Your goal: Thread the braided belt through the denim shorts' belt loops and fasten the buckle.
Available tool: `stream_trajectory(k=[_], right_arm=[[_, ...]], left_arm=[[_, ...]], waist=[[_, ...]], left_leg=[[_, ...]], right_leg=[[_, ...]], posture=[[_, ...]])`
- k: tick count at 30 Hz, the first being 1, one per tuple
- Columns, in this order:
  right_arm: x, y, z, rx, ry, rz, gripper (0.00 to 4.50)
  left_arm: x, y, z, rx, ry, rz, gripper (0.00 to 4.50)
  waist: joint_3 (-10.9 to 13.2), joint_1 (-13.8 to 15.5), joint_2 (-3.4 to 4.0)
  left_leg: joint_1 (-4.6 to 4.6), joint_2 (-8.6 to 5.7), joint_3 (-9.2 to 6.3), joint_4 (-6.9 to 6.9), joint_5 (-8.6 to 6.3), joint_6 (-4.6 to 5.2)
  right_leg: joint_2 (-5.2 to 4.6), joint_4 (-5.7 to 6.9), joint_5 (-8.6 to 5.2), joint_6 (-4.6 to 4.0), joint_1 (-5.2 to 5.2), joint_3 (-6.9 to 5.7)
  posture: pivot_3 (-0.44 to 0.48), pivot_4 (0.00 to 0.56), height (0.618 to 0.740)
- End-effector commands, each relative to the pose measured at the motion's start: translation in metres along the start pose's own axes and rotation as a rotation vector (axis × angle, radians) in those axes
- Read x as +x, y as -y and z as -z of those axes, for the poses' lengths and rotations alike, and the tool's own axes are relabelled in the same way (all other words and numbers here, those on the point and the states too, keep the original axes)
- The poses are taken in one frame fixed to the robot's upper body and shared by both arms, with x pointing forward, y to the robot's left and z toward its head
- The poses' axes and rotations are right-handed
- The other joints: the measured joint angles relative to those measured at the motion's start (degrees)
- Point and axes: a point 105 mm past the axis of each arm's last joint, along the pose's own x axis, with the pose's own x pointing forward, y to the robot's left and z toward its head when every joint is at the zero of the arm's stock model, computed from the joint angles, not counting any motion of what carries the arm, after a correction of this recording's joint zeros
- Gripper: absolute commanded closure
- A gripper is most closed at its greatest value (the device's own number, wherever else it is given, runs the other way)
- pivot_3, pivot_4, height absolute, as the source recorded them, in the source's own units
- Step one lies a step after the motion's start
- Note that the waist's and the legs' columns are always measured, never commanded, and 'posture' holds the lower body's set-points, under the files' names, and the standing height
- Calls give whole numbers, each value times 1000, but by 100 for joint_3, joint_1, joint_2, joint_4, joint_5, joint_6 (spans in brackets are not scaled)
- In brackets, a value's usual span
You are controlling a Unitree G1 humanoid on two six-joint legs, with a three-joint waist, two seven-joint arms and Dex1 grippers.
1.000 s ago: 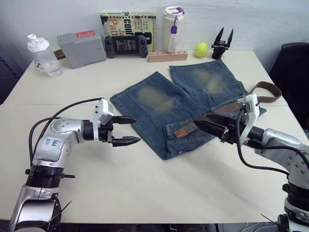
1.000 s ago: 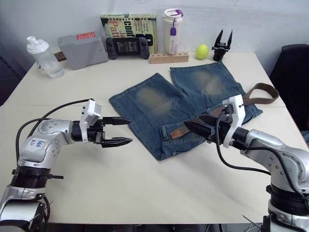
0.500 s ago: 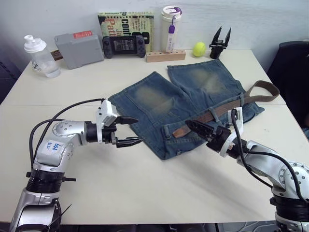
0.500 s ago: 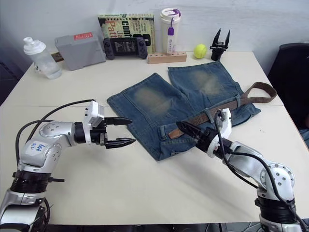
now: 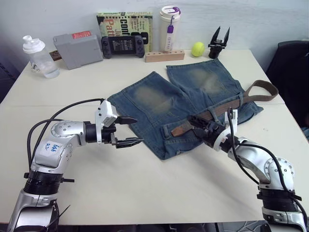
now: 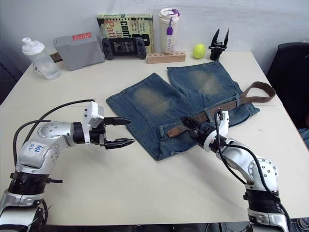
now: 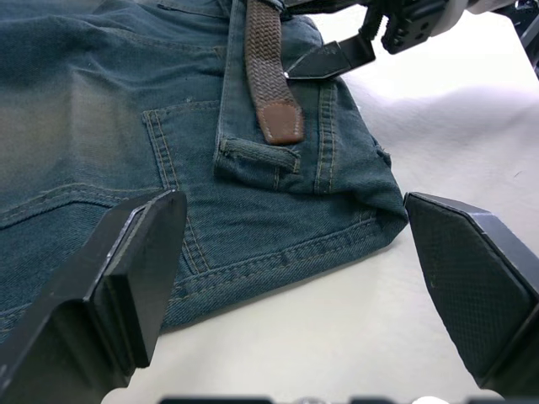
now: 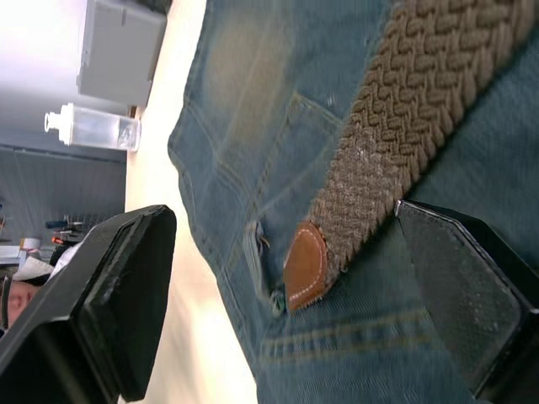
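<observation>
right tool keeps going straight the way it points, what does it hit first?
Most likely the braided belt near its tan leather tip, lying on the denim shorts. The right tool, open, straddles it; depth is uncertain.

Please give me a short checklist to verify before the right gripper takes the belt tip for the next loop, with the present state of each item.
1. Right gripper open: ok, both fingers spread over the braided belt.
2. Tan leather tip free to grasp: ok, it lies on the denim shorts.
3. Next belt loop reachable: ok, just beyond the tip.
4. Left gripper ready to hold the shorts: not ok, open, beside the shorts.
5. Buckle position: cannot tell.
</observation>
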Motion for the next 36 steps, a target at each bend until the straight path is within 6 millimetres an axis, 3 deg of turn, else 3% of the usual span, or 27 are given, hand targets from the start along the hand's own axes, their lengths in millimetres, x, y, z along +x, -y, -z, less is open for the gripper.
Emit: stream_trajectory(k=[1,6,10,18,22,25,33,36], right_arm=[[2,1,-2,-1,16,-10,49],[6,-2,-9,33,51,-45,49],[6,9,-13,45,87,-16,49],[2,-19,-39,69,170,-170,49],[10,-5,-35,29,142,-96,49],[17,11,-25,-17,118,-28,835],[19,11,-12,-14,94,-50,4361],[18,11,-8,-17,73,-51,4446]], left_arm=[[-5,-2,-10,44,10,-12,0],[-5,-2,-11,45,9,-15,0],[-6,-2,-10,44,6,-17,0],[-7,-4,-8,42,5,-27,0],[-7,-5,-8,42,7,-28,0],[-9,-5,-1,51,-27,-26,0],[-15,-10,0,46,-24,-44,0],[-14,-9,0,46,-23,-39,0]], waist=[[0,0,0],[0,-1,0],[0,-1,0],[2,-2,3],[2,-5,3],[2,-5,3],[2,-6,4],[2,-7,4]], left_leg=[[0,0,0,0,0,0],[0,-1,1,3,-2,2],[0,-1,1,0,-2,3],[0,-1,1,0,-3,4],[0,0,1,-3,-2,4],[0,0,2,-5,-2,4],[-1,0,3,-6,-3,4],[0,-1,2,-7,-3,4]], right_leg=[[0,0,0,0,0,0],[-2,1,0,0,1,1],[-2,0,0,0,0,1],[-2,0,0,0,-1,2],[-2,0,0,0,-2,2],[-2,-1,0,-1,-3,2],[-3,-1,0,0,-4,3],[-4,-1,0,-1,-4,3]], posture=[[0,150,693],[0,150,693],[0,150,693],[0,150,693],[0,150,693],[0,150,693],[0,150,693],[0,150,693]])
